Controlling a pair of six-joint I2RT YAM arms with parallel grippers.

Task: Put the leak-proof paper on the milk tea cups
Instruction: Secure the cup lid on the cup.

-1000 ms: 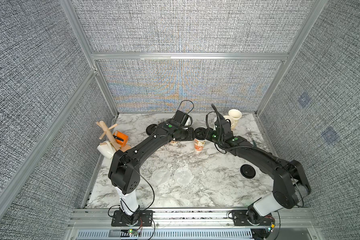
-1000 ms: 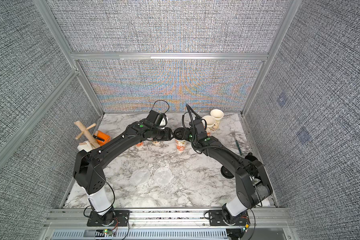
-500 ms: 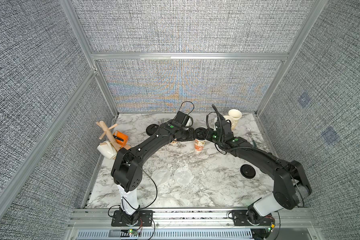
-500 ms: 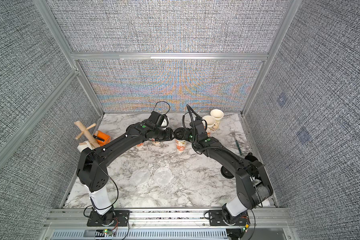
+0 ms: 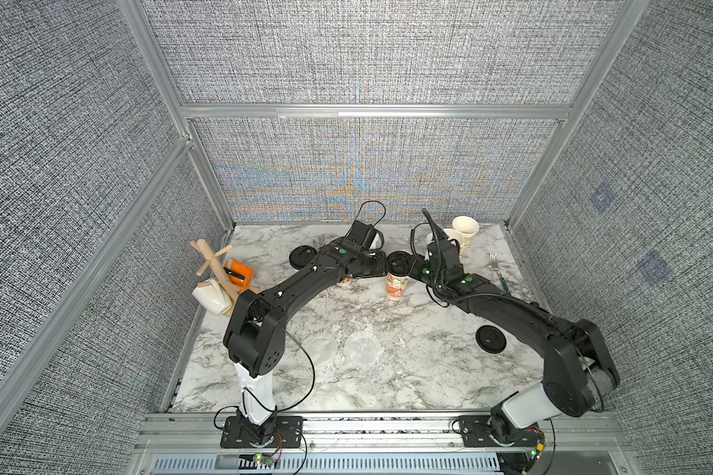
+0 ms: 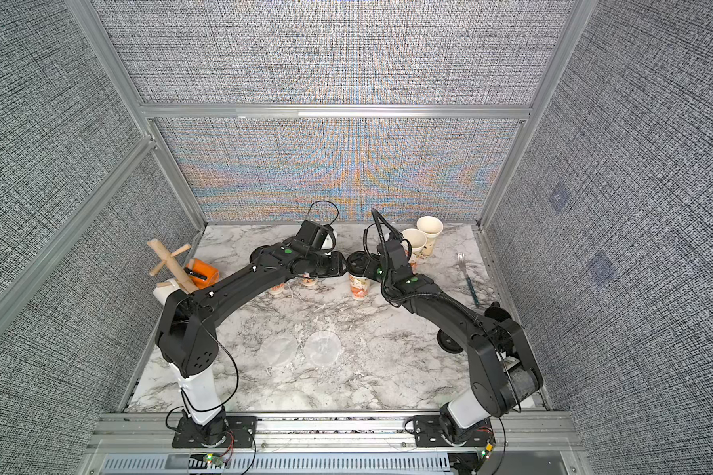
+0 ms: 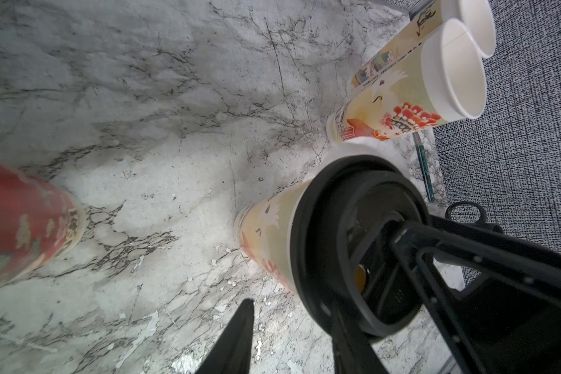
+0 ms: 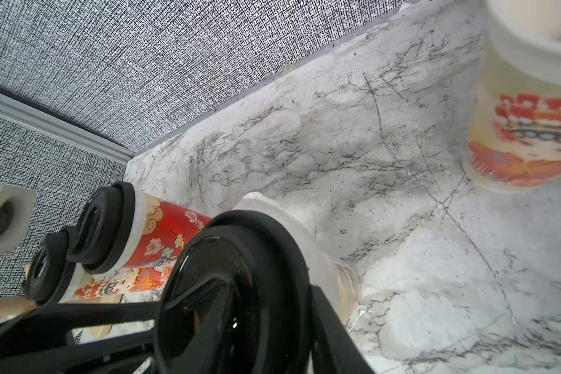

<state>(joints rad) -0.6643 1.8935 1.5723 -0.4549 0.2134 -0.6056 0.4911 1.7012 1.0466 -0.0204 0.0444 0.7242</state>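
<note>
Grey woven walls are boxing in a marble table (image 5: 429,382). Both arms are reaching to the back middle, and I am watching them meet over the centre cup (image 5: 396,288). A wooden rack (image 5: 215,263) is standing at the left edge, with a mug (image 5: 211,297) at its foot and an orange box (image 5: 239,271) just beside it.

Two open cups (image 5: 465,230) are standing side by side in the back right corner. Two capped cups (image 8: 166,226) are standing under the left arm, and a white band of paper is showing below one lid.

The centre cup is wearing a black lid (image 7: 353,246), and a paper edge (image 7: 358,149) is sticking out from under it. The right gripper (image 5: 402,265) is reaching over that lid's top, and its jaws are partly shut. The left gripper (image 7: 290,306) is hovering at the lid's rim. Its fingers are narrowly apart and are clasping nothing I can see.

One loose lid is lying on the marble, on the right. Two discs (image 5: 363,348) are lying flat beside each other near the front middle, well apart from every cup. A fork (image 5: 498,269) is lying by the right edge.
</note>
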